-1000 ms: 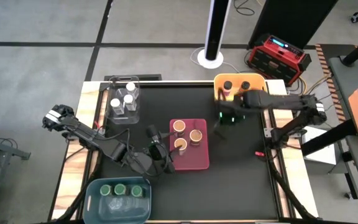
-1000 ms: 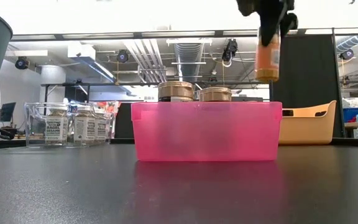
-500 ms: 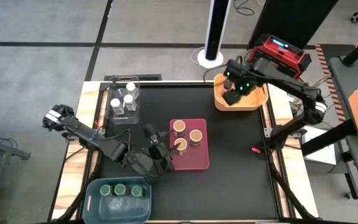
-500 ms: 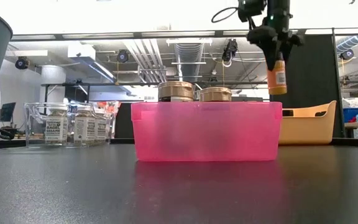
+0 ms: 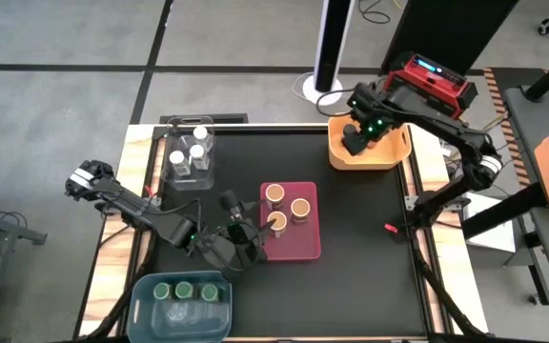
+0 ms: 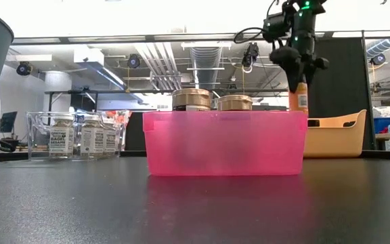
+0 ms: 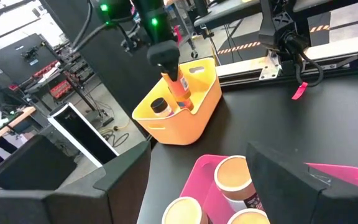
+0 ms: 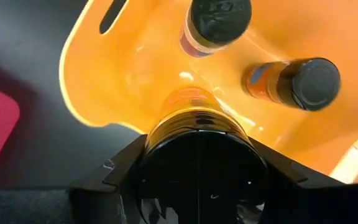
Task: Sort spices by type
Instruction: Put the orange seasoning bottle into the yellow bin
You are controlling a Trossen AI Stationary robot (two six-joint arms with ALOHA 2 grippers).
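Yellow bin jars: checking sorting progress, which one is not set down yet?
The orange jar gripped by the right hand; the other two black-lidded jars stand free in the yellow bin.

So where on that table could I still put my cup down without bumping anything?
The widest bare stretch of black table lies right of the pink bin and below the yellow bin. Another lies between the clear bin and the yellow bin. It is crowded where the left gripper sits between the pink bin and the blue bin.
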